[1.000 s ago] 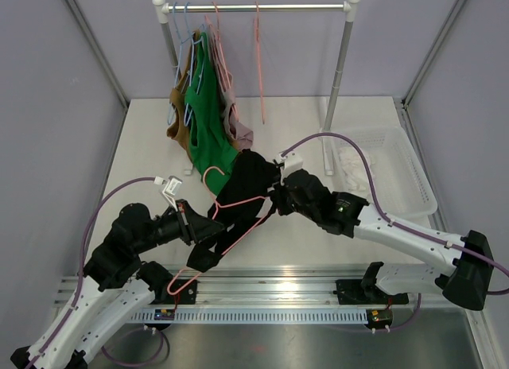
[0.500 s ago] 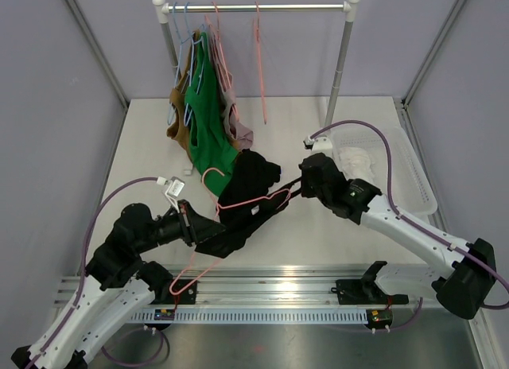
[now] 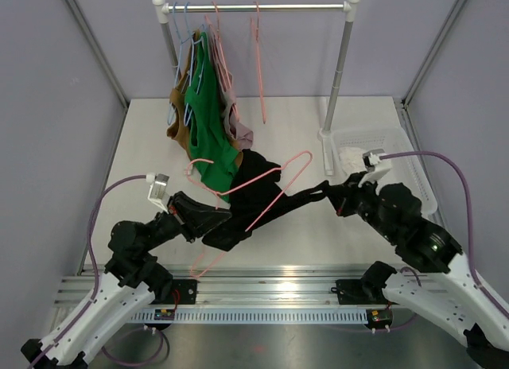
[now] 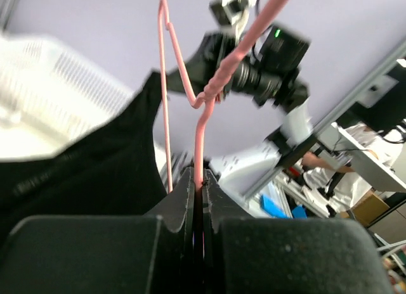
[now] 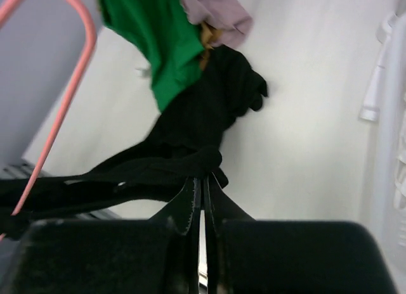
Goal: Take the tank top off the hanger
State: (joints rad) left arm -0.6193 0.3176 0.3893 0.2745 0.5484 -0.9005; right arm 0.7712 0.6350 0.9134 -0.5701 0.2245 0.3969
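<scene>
Pink hanger point(image 4: 211, 96) is clamped in left pincer point(image 4: 198, 191), black tank top point(image 3: 253, 196) pinched shut in right pincer point(image 5: 202, 196). A steady pull toward frame right is advised.

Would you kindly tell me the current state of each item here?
left gripper, shut on pink hanger
right gripper, shut on black tank top
pink hanger, off the rack, held tilted
black tank top, stretched, hanger across it
green top, hanging on rack
basket, holds white cloth
</scene>
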